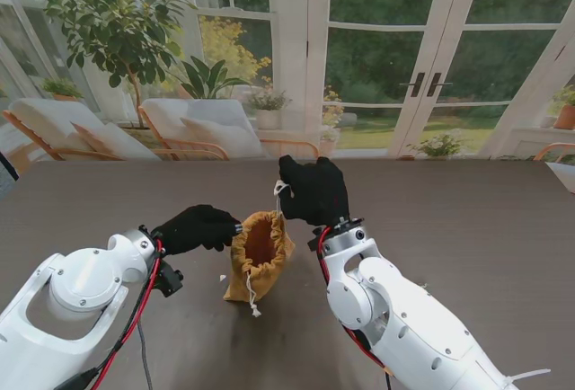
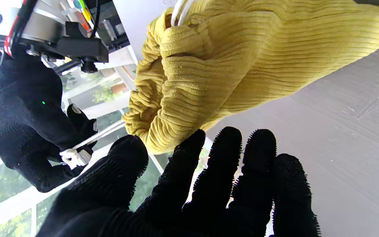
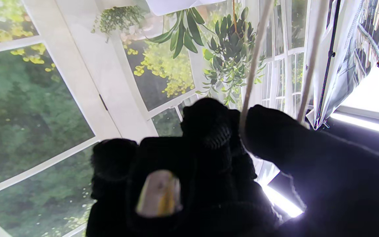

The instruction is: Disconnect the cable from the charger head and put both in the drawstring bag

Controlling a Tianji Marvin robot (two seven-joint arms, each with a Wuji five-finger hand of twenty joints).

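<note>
Beside the rim of the mustard corduroy drawstring bag (image 1: 258, 256) at its left, the left hand (image 1: 196, 227) is part open; the mouth stays open on the surface (image 1: 467, 219). To the right, the right hand (image 1: 314, 190) is closed on a white drawstring (image 1: 281, 190) raised over the mouth. Neither cable nor charger head shows, so likely both are stored; cinching remains.

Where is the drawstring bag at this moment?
In the stand's view, the drawstring bag stands near the table's middle, between the left hand at its rim and the raised right hand.

The drawstring bag (image 1: 258, 251) hides its contents; the right hand (image 1: 314, 190) hides its grasp.
</note>
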